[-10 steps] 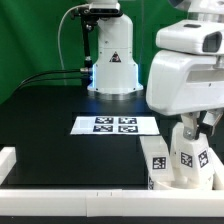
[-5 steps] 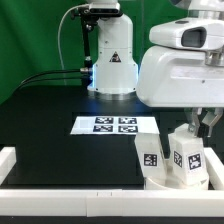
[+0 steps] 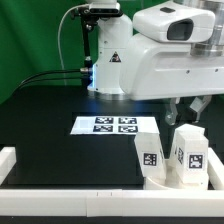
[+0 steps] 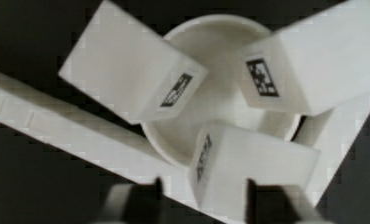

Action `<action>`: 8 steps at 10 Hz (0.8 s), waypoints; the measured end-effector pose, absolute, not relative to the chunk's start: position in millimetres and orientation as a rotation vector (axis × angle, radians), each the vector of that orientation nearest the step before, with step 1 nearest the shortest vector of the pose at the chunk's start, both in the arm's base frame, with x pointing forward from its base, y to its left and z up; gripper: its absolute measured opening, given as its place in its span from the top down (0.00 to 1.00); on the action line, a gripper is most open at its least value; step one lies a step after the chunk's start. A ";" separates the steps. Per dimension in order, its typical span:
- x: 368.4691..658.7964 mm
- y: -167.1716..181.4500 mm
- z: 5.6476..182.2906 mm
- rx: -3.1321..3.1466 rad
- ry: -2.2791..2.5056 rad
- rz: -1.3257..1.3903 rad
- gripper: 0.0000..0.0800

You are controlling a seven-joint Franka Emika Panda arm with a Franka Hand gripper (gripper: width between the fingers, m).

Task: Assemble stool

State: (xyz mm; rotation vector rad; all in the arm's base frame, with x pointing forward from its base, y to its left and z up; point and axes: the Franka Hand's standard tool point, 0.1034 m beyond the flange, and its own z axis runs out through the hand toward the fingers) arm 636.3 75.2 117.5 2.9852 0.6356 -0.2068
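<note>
I see the seat (image 3: 185,180) at the table (image 3: 60,130) edge on the exterior view's right, by the rail (image 3: 70,195). Three legs (image 4: 134,68) stand up from it. My gripper (image 4: 185,208) hangs just above one leg, jaws slightly parted, holding nothing. Judging by this, mostly done; whether a fourth leg remains, can't tell.
</note>
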 end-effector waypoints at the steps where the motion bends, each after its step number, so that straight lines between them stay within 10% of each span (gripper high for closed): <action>1: 636.2 76.8 114.6 2.991 0.605 -0.199 0.66; 3: 634.9 82.3 107.6 3.000 0.545 -0.202 0.25; 8: 652.2 91.8 88.7 3.022 0.329 -0.030 0.19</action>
